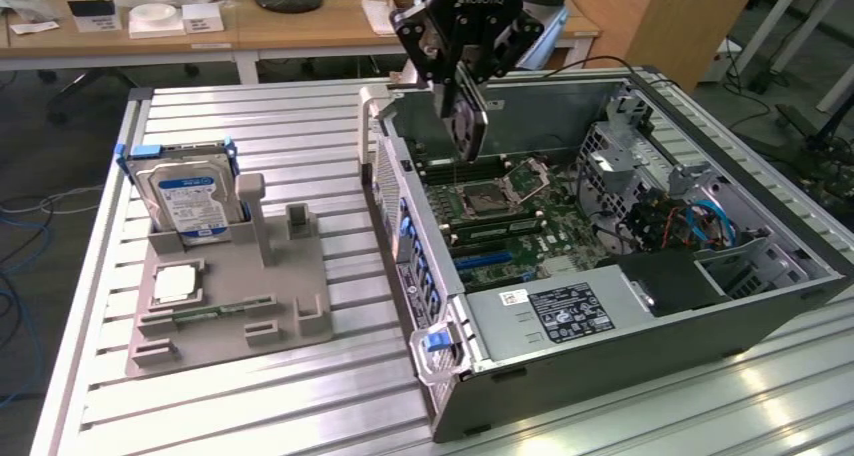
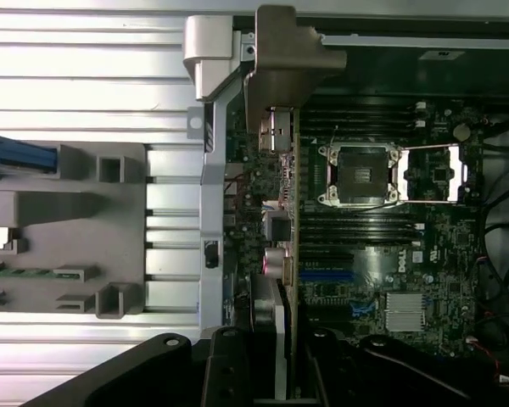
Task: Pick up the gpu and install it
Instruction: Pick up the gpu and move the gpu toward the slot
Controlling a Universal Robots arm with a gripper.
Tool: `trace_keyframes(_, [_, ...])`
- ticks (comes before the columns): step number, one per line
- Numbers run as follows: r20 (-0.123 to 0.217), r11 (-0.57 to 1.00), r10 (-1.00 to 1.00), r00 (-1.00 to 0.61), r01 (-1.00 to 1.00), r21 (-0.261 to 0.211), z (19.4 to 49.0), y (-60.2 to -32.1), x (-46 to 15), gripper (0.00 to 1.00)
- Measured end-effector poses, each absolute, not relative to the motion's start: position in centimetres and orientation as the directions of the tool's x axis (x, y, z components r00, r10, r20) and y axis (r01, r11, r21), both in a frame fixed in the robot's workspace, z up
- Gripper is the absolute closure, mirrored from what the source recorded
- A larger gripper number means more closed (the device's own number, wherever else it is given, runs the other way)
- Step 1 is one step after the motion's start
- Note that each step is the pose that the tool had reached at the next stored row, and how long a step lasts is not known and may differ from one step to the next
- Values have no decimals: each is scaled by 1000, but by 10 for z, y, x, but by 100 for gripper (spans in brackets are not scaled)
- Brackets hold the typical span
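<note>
Risk notes, gpu in transit.

- Computer case (image 1: pixel 641 366): it lies open on its side on the slatted table (image 1: pixel 267 406). The gpu hangs above its rear wall (image 1: pixel 400 216). If you descend off line, I judge the card's metal bracket (image 2: pixel 280 59) could catch that wall's rim.
- Motherboard (image 2: pixel 424 254): it is exposed below the card. A crooked descent would put the card's lower edge onto board parts instead of into a slot.
- Grey fixture (image 1: pixel 227 306): it sits well apart on the exterior view's left, holding the hard drive (image 1: pixel 187 201) upright. No hazard from here.
- gpu (image 1: pixel 467 126): it is carried edge-down above the case and touches nothing below. In the wrist view it appears edge-on (image 2: pixel 293 212), running alongside the rear wall.
- Gripper (image 1: pixel 465 76): the fingers (image 2: pixel 229 365) are clamped on the card's upper part. With so much card hanging below the grip, it may swing or tilt if you move sharply.
- CPU socket (image 2: pixel 360 174): it is open and just beside the card's line. A sideways drift could bring the card down on it.
- Blue slot (image 2: pixel 327 275): it is narrow and lies beside the card's line, not under it. Pressing down before lining up risks jamming the connector.
- Green memory stick (image 1: pixel 207 314): it is in the fixture, clear of the work.
</note>
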State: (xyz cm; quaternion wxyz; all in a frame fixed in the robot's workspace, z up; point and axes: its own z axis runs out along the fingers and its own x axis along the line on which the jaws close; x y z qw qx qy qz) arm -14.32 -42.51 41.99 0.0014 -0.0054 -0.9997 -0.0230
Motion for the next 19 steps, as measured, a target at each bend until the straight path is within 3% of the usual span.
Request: trace_keyframes(19, [4, 999, 11, -1000, 11, 46, 420, -425, -86, 72])
